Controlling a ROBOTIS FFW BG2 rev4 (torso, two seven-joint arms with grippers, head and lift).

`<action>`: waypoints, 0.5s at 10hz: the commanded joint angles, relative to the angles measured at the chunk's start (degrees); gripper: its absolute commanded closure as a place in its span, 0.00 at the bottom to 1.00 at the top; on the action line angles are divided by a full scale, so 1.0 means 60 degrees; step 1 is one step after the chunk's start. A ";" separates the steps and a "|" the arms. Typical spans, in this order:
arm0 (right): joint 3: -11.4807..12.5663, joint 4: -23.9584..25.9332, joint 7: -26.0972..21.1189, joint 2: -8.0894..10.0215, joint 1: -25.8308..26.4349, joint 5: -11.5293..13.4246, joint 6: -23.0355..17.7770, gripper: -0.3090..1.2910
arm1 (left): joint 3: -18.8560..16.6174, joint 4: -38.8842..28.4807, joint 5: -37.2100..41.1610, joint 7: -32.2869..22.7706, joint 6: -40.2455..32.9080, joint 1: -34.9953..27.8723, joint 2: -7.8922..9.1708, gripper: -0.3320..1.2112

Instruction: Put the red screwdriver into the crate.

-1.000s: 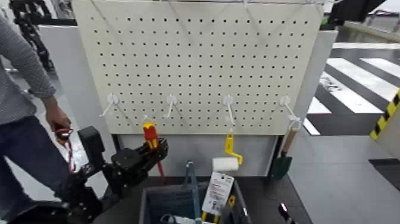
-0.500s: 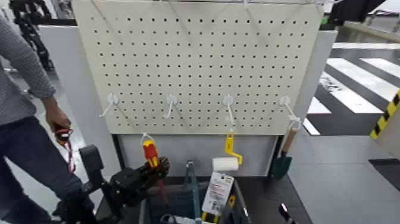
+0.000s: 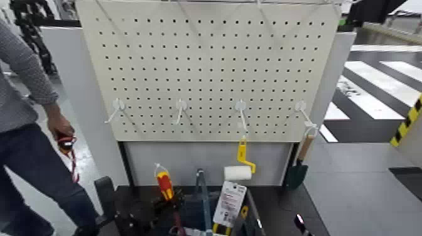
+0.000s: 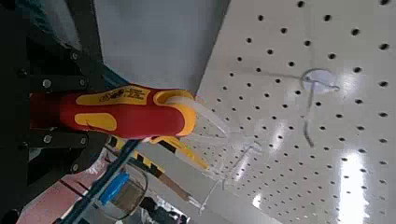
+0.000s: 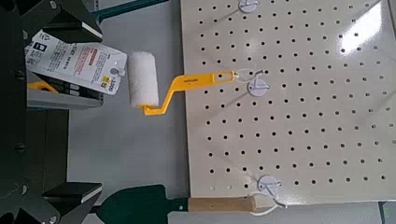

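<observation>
The red screwdriver (image 3: 164,185) has a red handle with yellow bands and stands nearly upright, tip down. My left gripper (image 3: 162,207) is shut on it low at the crate's left end, beside the blue-grey centre handle (image 3: 202,191). In the left wrist view the screwdriver handle (image 4: 112,107) sits between the dark fingers, with a clear hang tab (image 4: 224,140) at its end. The dark grey crate (image 3: 254,221) is at the bottom edge, mostly cut off. My right gripper (image 3: 300,223) is parked low on the right, jaws apart in its wrist view.
A white pegboard (image 3: 207,63) with hooks stands behind. A yellow-handled paint roller (image 3: 238,171) and a green trowel (image 3: 297,168) hang on it; both also show in the right wrist view, the roller (image 5: 142,82) above the trowel (image 5: 140,205). A white packet (image 3: 229,202) stands in the crate. A person (image 3: 25,125) stands at the left.
My left gripper has come down and slightly right with the screwdriver, from in front of the pegboard's lower edge to the crate's left end. The person's hand has barely moved.
</observation>
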State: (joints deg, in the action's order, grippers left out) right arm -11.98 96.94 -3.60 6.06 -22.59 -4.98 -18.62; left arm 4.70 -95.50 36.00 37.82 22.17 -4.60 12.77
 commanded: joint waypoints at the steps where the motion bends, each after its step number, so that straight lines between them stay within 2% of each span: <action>1: -0.0011 0.0000 -0.0001 0.0000 0.0000 -0.0019 0.0012 0.30 | 0.0374 0.0550 0.0094 0.0054 0.0011 0.0107 -0.0034 0.99; 3: -0.0011 0.0000 0.0014 -0.0015 0.0000 -0.0019 0.0012 0.30 | 0.0404 0.0580 0.0065 0.0097 0.0333 0.0209 -0.0034 0.98; 5: -0.0026 -0.0029 0.0029 -0.0015 0.0014 -0.0034 0.0012 0.30 | 0.0462 0.0799 0.0387 0.0112 0.0348 0.0239 -0.0004 0.93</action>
State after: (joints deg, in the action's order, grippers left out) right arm -12.08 96.89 -3.42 5.98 -22.57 -5.17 -18.54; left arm 7.35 -91.00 37.91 38.48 24.28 -3.23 12.67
